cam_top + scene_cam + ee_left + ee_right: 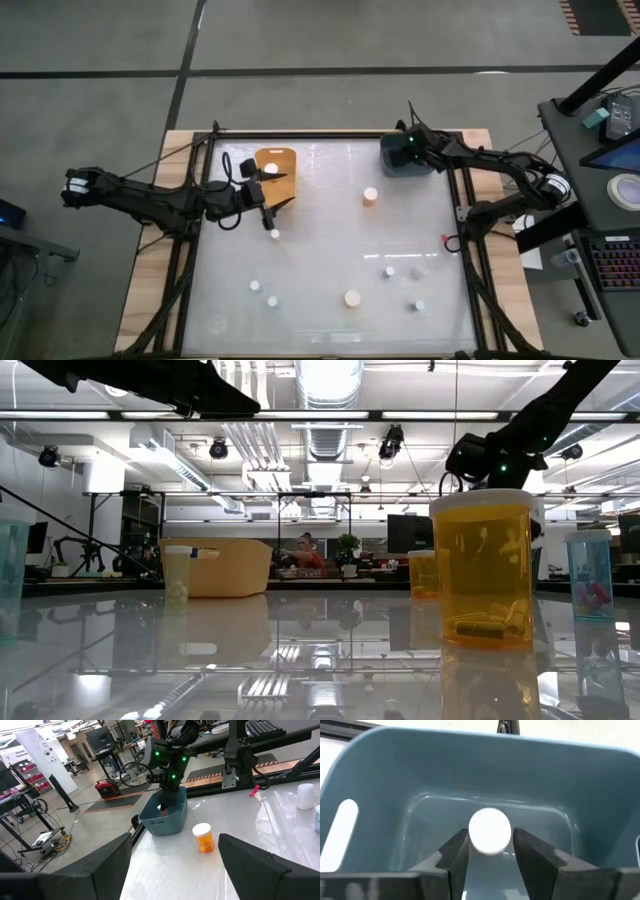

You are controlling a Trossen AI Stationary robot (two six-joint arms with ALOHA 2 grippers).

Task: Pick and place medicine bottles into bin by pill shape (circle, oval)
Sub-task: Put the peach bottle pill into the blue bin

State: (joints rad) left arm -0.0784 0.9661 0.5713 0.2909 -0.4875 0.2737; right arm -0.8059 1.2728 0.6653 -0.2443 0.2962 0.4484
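Observation:
My right gripper [490, 851] hangs slanting down inside the blue bin [392, 166] at the table's far right, shut on a medicine bottle with a white cap [490, 831]. My left gripper [175, 870] waits open and level beside the orange bin [275, 162] at the far left, nothing between its fingers. An orange bottle with a white cap [370, 196] stands upright on the table between the bins. Several more bottles [352, 297] stand toward the near edge. My right gripper has the white-capped bottle between its two fingers [456, 854], which stand against the sides just below the cap [490, 851]. The fingers slant down into the bin from above. The cap faces the wrist camera and hides the bottle's body. The bottle is above the bin's floor.
A small white-capped bottle [274, 234] stands just near of my left gripper. Other bottles stand near the table's near edge at the left [255, 286] and at the right [389, 271]. A desk with a keyboard stands past the table's right edge.

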